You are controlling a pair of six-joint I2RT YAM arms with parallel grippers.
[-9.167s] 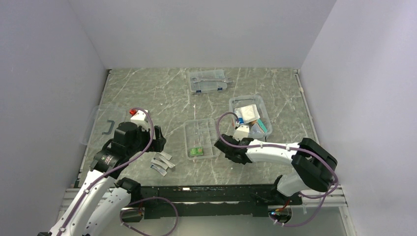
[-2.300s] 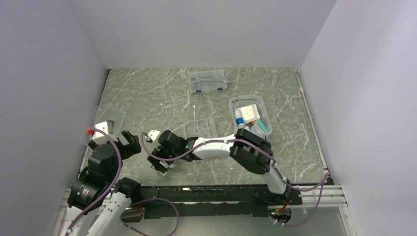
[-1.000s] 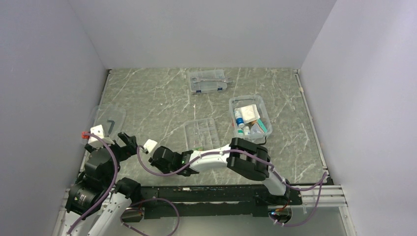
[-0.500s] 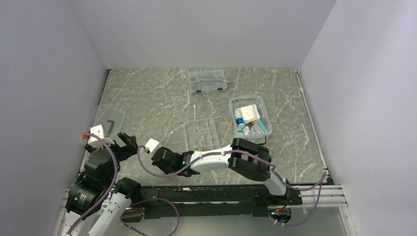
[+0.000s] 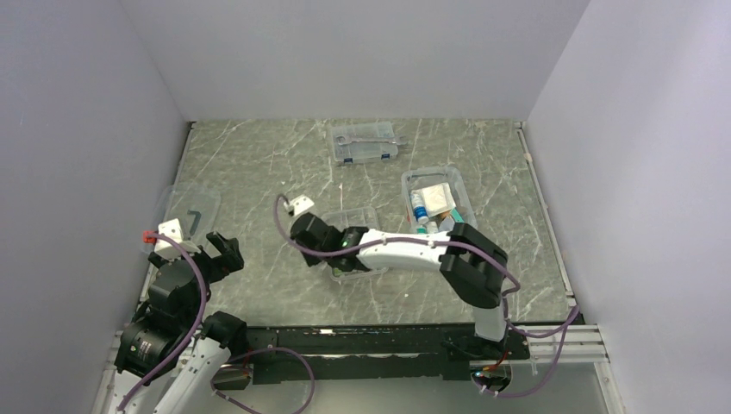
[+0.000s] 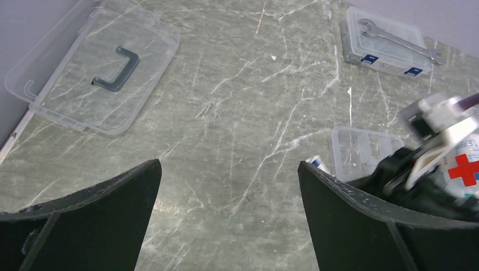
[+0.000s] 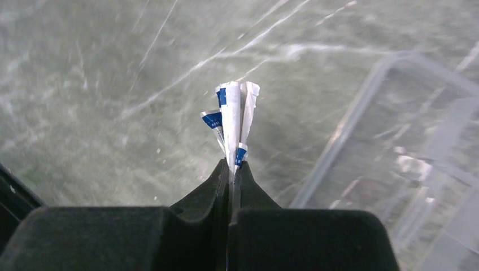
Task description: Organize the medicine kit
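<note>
My right gripper (image 7: pixel 233 165) is shut on a small bunch of white and blue packets (image 7: pixel 231 113) and holds them above the table, just left of the clear divided tray (image 7: pixel 406 141). In the top view that gripper (image 5: pixel 323 252) hangs by the left edge of the tray (image 5: pixel 358 220). The clear medicine box (image 5: pixel 428 171), with bottles and packets inside, stands to the right of the tray; its red cross (image 6: pixel 466 169) shows in the left wrist view. Its black-handled lid (image 5: pixel 185 216) lies at the far left. My left gripper (image 6: pixel 229 164) is open and holds nothing, raised at the near left (image 5: pixel 220 250).
A flatter clear case with blue latches and a wrench on it (image 5: pixel 366 142) sits at the back centre. The right arm's forearm (image 5: pixel 405 246) stretches across the near part of the table, over the tray's front. Grey walls close in both sides.
The right gripper shut on the packets at the near left of the table. It then lifted them and carried them rightward and farther back, up to the tray's left edge. The left arm rose and moved left.
</note>
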